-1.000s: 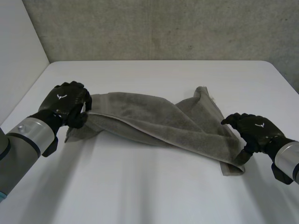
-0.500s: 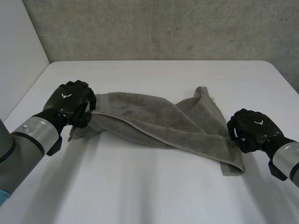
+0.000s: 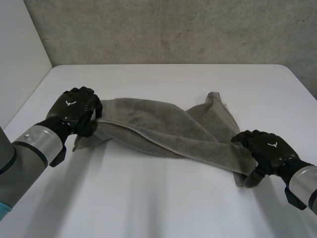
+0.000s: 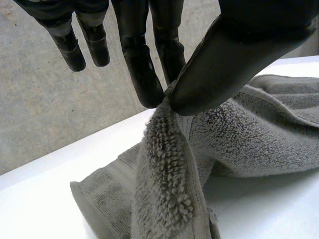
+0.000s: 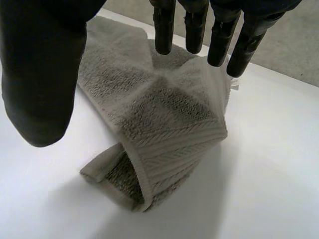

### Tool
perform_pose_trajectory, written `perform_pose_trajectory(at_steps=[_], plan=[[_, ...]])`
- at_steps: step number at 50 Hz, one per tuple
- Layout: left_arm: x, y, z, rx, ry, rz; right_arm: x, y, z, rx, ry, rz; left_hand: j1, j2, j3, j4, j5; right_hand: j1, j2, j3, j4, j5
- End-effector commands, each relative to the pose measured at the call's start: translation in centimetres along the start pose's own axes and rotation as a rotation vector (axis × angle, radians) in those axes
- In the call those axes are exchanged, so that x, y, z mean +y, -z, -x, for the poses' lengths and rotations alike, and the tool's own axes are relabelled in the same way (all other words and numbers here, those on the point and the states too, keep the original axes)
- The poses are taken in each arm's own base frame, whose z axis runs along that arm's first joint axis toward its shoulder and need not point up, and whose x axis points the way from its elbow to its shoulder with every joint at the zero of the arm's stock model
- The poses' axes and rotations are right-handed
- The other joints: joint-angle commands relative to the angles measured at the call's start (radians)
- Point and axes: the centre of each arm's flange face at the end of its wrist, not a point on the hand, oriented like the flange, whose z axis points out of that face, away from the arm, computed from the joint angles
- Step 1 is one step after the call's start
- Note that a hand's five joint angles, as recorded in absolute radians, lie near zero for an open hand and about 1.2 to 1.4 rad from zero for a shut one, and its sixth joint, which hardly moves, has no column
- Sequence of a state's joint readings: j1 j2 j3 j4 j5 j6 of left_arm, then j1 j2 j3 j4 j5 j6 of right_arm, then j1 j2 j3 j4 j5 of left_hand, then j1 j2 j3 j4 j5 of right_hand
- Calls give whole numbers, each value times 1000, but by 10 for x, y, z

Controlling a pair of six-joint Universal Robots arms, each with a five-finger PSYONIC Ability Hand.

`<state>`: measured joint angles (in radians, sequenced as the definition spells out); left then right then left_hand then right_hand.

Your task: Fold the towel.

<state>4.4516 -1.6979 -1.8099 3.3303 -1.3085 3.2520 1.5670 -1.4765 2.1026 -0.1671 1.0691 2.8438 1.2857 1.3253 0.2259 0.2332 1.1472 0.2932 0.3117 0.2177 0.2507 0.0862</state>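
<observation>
A grey towel (image 3: pixel 163 129) lies bunched in a long strip across the white table (image 3: pixel 148 203). My left hand (image 3: pixel 74 110) is at its left end. In the left wrist view the thumb (image 4: pixel 234 55) and fingers pinch a raised fold of the towel (image 4: pixel 169 169) there. My right hand (image 3: pixel 267 148) hovers over the towel's right end, close to the folded corner. In the right wrist view its fingers (image 5: pixel 219 35) are straight and the thumb (image 5: pixel 42 74) stands apart, with the towel's corner (image 5: pixel 164 124) lying below them, not gripped.
A grey wall (image 3: pixel 173 29) stands behind the table's far edge. Bare white tabletop lies in front of the towel and beyond it.
My right hand drew back from the towel's right end with fingers curled, then came down over that corner again with fingers spread. The left hand shifted slightly right, still pinching its end.
</observation>
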Motion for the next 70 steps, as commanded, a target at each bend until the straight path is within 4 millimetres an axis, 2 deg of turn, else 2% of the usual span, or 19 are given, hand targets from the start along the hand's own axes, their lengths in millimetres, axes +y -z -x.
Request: perform_pose_trajectory(at_steps=[1,13,21,26,45,59,61,62,63,64,65,69,70], plan=[[1,0,-1,2,0,2,9,0,2,0,45,17,111,71,-51,-59,75,-59,-77,-43,-76,-26],[-1,0,0,0,-1,-3,19,-18,-8,62,73,4,111,71,-51,-59,75,21,2,-43,-76,53],[-1,0,0,1,-1,-4,27,-38,-22,117,96,17,111,71,-51,-59,75,109,90,-43,-76,141],[-1,0,-1,2,6,-6,29,-44,-22,132,101,25,111,71,-51,-59,75,132,114,-43,-76,165],[-3,0,0,2,25,-10,12,-53,-17,193,152,-84,111,71,-51,-59,75,388,369,-43,-76,420],[-3,-1,0,0,24,-11,5,-62,-27,246,164,-121,111,71,-51,-59,75,288,269,-43,-76,320],[-3,-1,0,0,24,-13,4,-62,-28,250,166,-128,111,71,-51,-59,75,323,305,-43,-76,356],[-4,-1,1,-1,25,-14,3,-63,-28,246,167,-132,111,71,-51,-59,75,451,433,-43,-76,484],[-3,-1,1,-1,26,-13,1,-63,-28,238,170,-141,111,71,-51,-59,75,912,893,-43,-76,944],[-3,-1,1,-1,26,-13,1,-63,-28,238,170,-141,111,71,-51,-59,75,916,898,-43,-76,949],[-3,-1,1,-3,26,-13,-1,-62,-27,223,172,-146,111,71,-51,-59,75,1101,1083,-43,-76,1134],[-5,-1,4,-12,30,-18,-8,-59,-23,180,170,-166,111,71,-51,-59,75,1103,1085,-43,-76,1136],[-5,-1,4,-12,30,-18,-20,-53,-21,157,172,-192,111,71,-51,-59,75,1103,1085,-43,-76,1136]])
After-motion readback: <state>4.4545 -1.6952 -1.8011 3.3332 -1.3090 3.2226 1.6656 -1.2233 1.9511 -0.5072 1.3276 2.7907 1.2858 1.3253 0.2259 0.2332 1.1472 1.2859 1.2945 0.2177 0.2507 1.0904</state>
